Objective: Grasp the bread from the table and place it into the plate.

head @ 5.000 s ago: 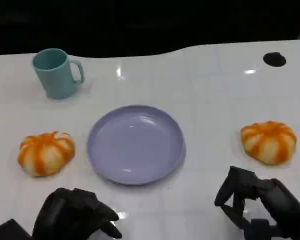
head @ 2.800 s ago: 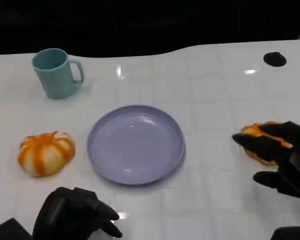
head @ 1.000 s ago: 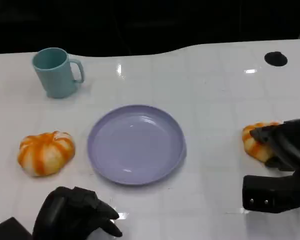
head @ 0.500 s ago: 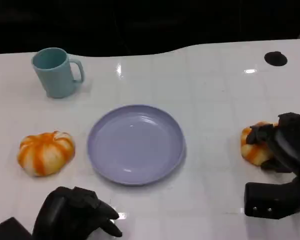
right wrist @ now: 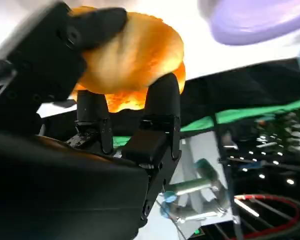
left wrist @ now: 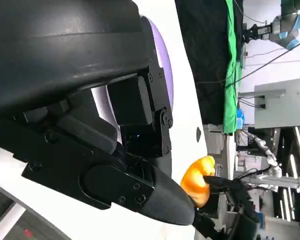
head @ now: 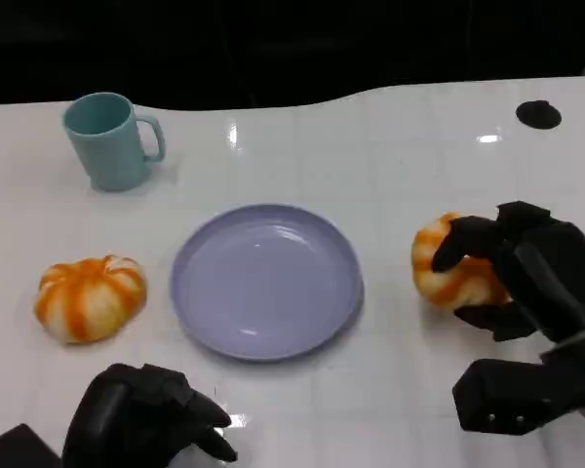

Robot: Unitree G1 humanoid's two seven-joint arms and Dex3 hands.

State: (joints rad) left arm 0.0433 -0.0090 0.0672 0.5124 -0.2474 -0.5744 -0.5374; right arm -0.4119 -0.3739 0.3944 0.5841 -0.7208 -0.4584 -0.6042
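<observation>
The right hand (head: 512,278) is clasped around a bread roll (head: 447,268), fingers wrapped over its top and far side with the thumb under the near edge. The right wrist view shows the same hold up close: black fingers (right wrist: 162,107) pressed against the orange crust of the bread roll (right wrist: 132,55), which sits snug between them. Whether the roll is lifted off the counter (head: 400,166) or just touching it cannot be told from the head view.

The step in hand looks to be the carry: the grasp is made and the roll has yet to reach the plate (head: 265,281). The plate lies just beyond the roll on the side away from the right hand's palm, toward the robot's left, with a narrow strip of bare counter between its rim and the bread. The next move calls for taking the roll across that gap, high enough to pass over the raised rim, then bringing it down over the middle of the plate before the fingers let go.

Farther out past the plate rests a second bread roll (head: 89,297) on the counter, and the left hand (head: 146,417) sits near it at the counter's near edge, fingers curled in with nothing in them. A teal mug (head: 109,141) stands well beyond, at the far side.
</observation>
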